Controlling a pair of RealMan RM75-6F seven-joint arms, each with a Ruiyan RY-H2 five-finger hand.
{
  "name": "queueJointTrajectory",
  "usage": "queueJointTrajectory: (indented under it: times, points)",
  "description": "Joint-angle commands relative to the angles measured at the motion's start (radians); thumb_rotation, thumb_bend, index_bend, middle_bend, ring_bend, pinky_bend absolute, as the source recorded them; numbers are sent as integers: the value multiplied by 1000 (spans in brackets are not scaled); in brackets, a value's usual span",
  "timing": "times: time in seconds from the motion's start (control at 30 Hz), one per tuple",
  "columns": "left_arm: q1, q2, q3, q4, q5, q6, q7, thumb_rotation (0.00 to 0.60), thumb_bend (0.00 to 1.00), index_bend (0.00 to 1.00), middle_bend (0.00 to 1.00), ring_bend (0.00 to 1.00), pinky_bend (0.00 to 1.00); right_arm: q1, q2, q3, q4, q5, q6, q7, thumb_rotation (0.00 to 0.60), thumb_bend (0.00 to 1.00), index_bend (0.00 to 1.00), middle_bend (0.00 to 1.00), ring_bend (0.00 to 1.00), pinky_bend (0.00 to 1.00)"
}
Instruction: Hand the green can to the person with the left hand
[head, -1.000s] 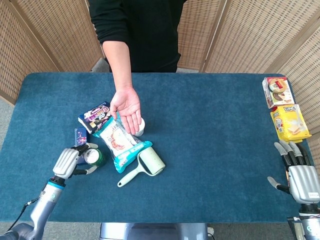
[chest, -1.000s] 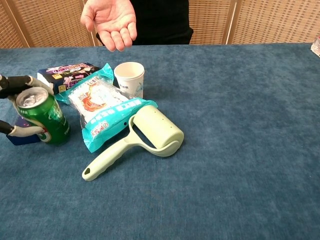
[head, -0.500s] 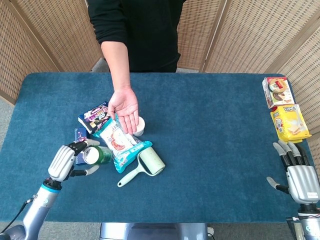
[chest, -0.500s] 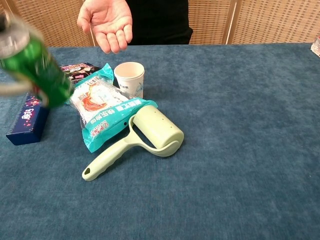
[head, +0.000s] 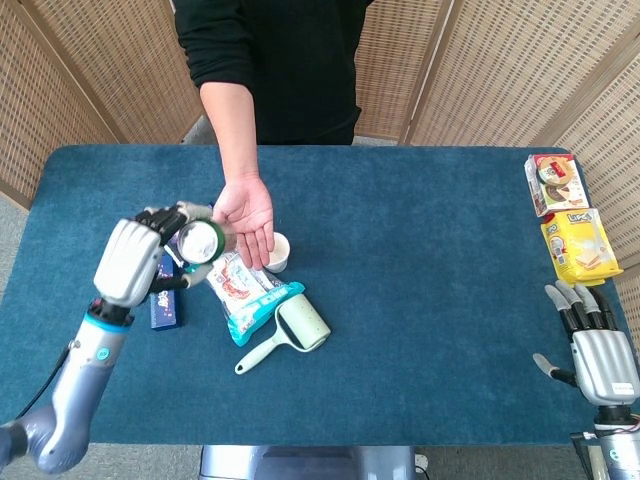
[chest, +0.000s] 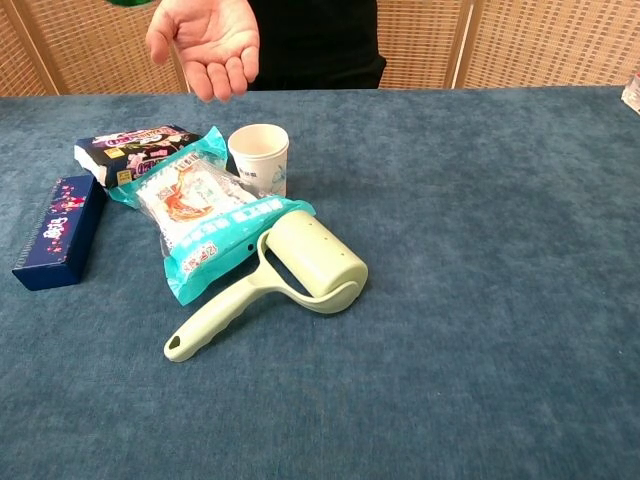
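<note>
Left hand grips the one green can, raised above the bench just beside the person's one open palm. Right hand rests empty, fingers spread. Below: one paper cup, one lint roller.

table: matt blue cloth | lint roller: smooth plastic | cup: paper

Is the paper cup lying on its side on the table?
No, in the chest view the paper cup stands upright behind the teal snack bag, its open mouth facing up.
</note>
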Motion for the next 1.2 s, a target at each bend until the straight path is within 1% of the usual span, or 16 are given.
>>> queueJointTrajectory:
  times: [0.03, 0.17, 0.23, 0.37, 0.43, 0.47, 0.53, 0.57, 0.6, 0.63, 0.67, 0.7, 0.8, 0.93, 1.07, 1.2]
  points:
    - [-49, -15, -38, 16, -77, -45, 35, 600, 328, 639, 640, 496, 472, 2, -1, 0, 2, 2, -4, -2, 599, 0, 10, 0, 19, 26]
    - [-85, -47, -52, 60, -147, -76, 51, 600, 327, 639, 639, 496, 471, 4, -3, 0, 4, 5, -9, -4, 600, 0, 10, 0, 18, 24]
    - [-104, -70, -48, 101, -178, -99, 55, 600, 326, 640, 639, 495, 471, 4, -4, 1, 5, 8, -11, -4, 600, 0, 10, 0, 19, 24]
    - [-142, -127, -38, 191, -193, -116, 54, 600, 316, 639, 640, 495, 471, 2, 2, 1, -2, 4, -3, 5, 598, 0, 10, 0, 19, 22]
    - [-154, -143, -36, 212, -198, -120, 55, 600, 304, 639, 639, 483, 472, 0, 4, 0, -4, -2, 3, 5, 600, 0, 10, 0, 19, 22]
    - [-157, -147, -36, 217, -199, -120, 55, 600, 292, 632, 629, 460, 470, 0, 5, -1, -5, -3, 4, 7, 600, 0, 10, 0, 18, 22]
    - [-166, -153, -26, 220, -201, -137, 44, 600, 270, 563, 546, 381, 447, -2, 8, -2, -6, -5, 6, 12, 600, 0, 10, 0, 19, 22]
    - [-168, -143, -17, 210, -203, -155, 35, 600, 254, 468, 437, 307, 414, -2, 10, -1, -6, -4, 5, 15, 600, 0, 11, 0, 18, 21]
    - [-168, -134, -13, 202, -204, -163, 32, 600, 236, 344, 310, 228, 373, -2, 11, -1, -6, -3, 4, 19, 600, 0, 11, 0, 19, 21]
    - [-168, -127, -12, 197, -203, -165, 30, 600, 224, 260, 228, 180, 347, -1, 12, -1, -6, -3, 3, 21, 600, 0, 10, 0, 19, 21]
    - [-167, -122, -11, 191, -199, -161, 26, 600, 209, 152, 131, 126, 318, -1, 13, -2, -6, -3, 2, 24, 600, 0, 11, 0, 19, 21]
    - [-165, -119, -12, 188, -195, -154, 23, 600, 199, 82, 68, 96, 303, 0, 14, -2, -6, -4, 2, 26, 600, 0, 11, 0, 19, 21]
    - [-162, -112, -11, 182, -185, -140, 16, 600, 182, 12, 3, 54, 277, -1, 16, -3, -7, -5, 2, 29, 600, 0, 10, 0, 20, 21]
    - [-146, -86, -8, 155, -154, -107, 7, 600, 145, 0, 0, 15, 260, -2, 19, -2, -10, -6, 6, 32, 600, 0, 11, 0, 22, 22]
    - [-82, 24, -1, 40, -85, -19, 29, 600, 112, 0, 0, 0, 227, -3, 20, -4, -13, -6, 5, 32, 600, 0, 10, 0, 23, 21]
    - [-15, 116, 27, -22, -52, 34, 57, 596, 103, 0, 0, 0, 202, -3, 20, -4, -15, -9, 7, 30, 600, 0, 10, 0, 24, 22]
